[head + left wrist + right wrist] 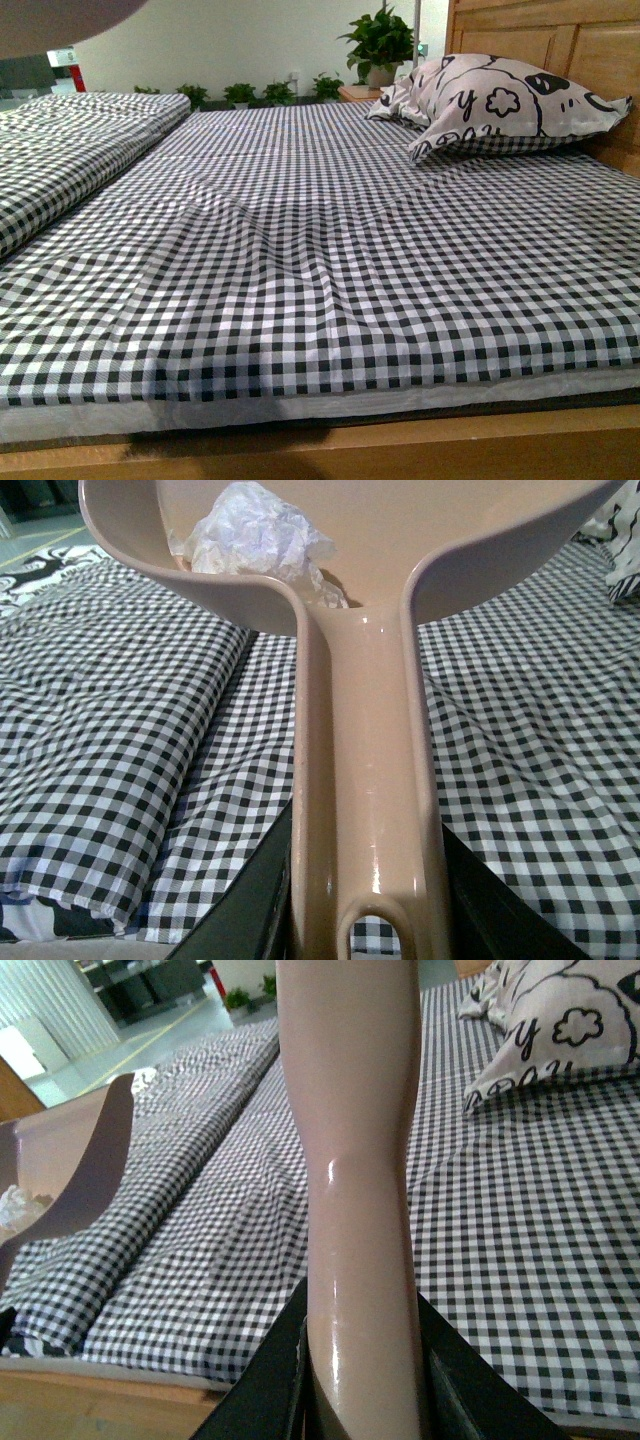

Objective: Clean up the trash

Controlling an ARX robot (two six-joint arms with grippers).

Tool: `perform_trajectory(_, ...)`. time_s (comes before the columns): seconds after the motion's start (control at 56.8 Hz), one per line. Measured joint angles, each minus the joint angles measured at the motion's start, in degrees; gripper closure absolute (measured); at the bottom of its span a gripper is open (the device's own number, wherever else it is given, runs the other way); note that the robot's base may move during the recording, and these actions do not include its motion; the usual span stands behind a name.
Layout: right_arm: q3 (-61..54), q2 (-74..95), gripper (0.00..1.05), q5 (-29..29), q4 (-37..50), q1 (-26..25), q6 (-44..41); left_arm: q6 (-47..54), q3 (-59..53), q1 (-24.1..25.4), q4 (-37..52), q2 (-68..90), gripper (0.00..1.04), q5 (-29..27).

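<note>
Already the trash (262, 538), a crumpled white wad, sits inside the beige dustpan (400, 540), held above the checked bed (320, 270). Left gripper (365, 900) clamps the pan's handle; right gripper (360, 1370) clamps a pinkish handle (350, 1110), prob. the brush, head out of shot. Sweeping looks done. Next: carry pan level w/o tipping to a bin; none visible.

Gingham-covered bed (320, 260), wooden headboard (540, 45), potted plants (380, 45) along white wall (220, 40).
</note>
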Motion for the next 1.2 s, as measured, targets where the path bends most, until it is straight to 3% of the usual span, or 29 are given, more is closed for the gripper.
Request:
perform_trajectory(0.299,-1.4,-10.0,0.84,-4.4,-4.5,-6.1,2.9,2.6,-6.0,-18.3,-0.2,-9.8,0.78,-17.6)
perform_trajectory(0.457,-2.6,-10.0,0.84,-1.8,-5.0,-5.8,3.0,3.3,-7.9,-24.6,1.9,-11.1,0.78,-24.4)
perform_trajectory(1.196,-2.6,-9.9,0.84,-0.2,-5.4,-4.6,2.5,3.4,-8.8,-26.1,2.5,-11.4,0.78,-25.3)
